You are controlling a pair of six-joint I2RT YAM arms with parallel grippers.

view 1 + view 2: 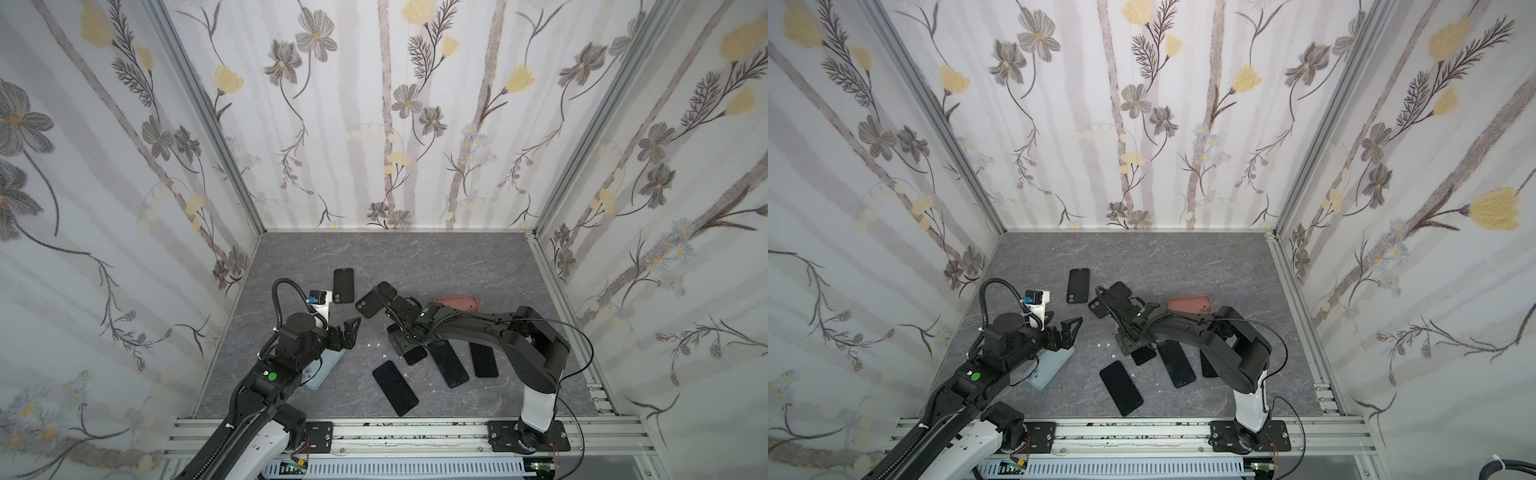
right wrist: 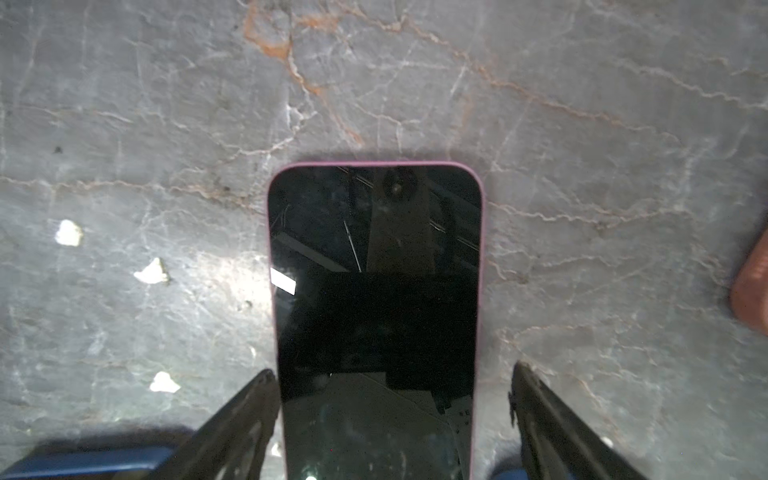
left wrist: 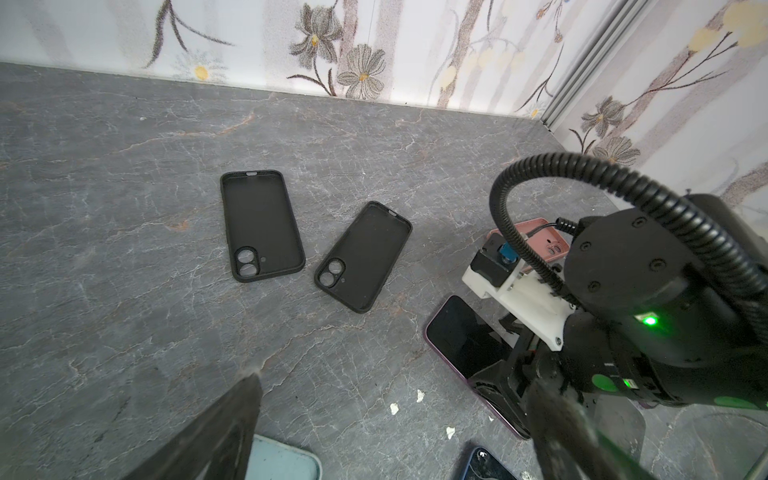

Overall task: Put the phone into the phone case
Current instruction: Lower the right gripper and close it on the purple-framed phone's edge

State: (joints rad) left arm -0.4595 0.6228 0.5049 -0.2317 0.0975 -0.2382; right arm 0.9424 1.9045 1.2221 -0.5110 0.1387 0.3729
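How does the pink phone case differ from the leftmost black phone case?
In both top views the pink phone case lies crosswise, while the leftmost black phone case points toward the back wall. The right arm hides part of the pink one; the black one shows whole. Both lie flat on the table.

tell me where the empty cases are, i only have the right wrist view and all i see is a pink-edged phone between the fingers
observer: A black case and a second black case lie empty, open side up, farther back and to the left of your phone.
operator: any other colour
observer: A pink case lies behind the right arm, which partly covers it.
operator: is the left arm busy
observer: The left gripper is open and holds nothing, on the near left of the two black cases.
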